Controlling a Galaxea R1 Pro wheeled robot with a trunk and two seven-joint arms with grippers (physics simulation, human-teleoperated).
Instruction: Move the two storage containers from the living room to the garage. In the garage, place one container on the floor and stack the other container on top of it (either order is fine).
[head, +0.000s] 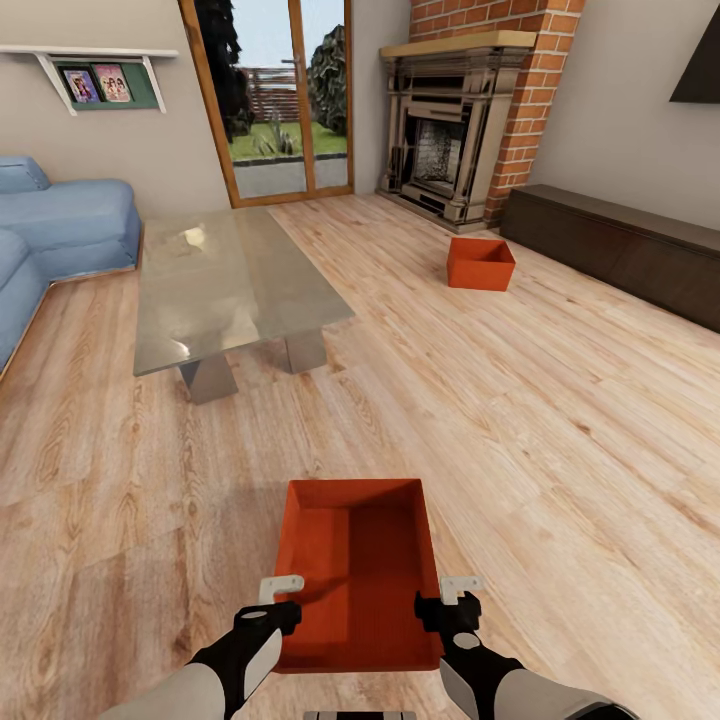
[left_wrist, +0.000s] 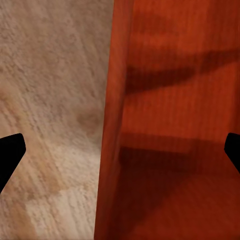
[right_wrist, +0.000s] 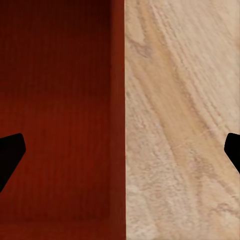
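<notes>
Head view: an orange-red rectangular open-top bin (head: 355, 570) is seen at the lower centre of the frame on the light wood plank floor (head: 560, 420), between the two arms. The left gripper (head: 278, 597) is placed over the bin's left wall and the right gripper (head: 450, 598) over its right wall, each near the bin's near end.

Left wrist view: the black fingertips (left_wrist: 11, 155) are spread wide, at the opposite edges of the picture, and the bin's thin wall (left_wrist: 112, 130) runs between them, one tip over the floor, the other over the bin's inside. No contact with the wall is seen.

Right wrist view: the same is shown, with the fingertips (right_wrist: 11, 152) wide apart and the bin's wall (right_wrist: 118, 120) between them, untouched.

A second orange-red open-top bin (head: 481, 263) is seen in the upper right of the head view, on the floor before the red brick fireplace (head: 455, 120). A glass coffee table (head: 225, 285) stands at centre left, and a blue sofa (head: 55, 235) at the left edge.
</notes>
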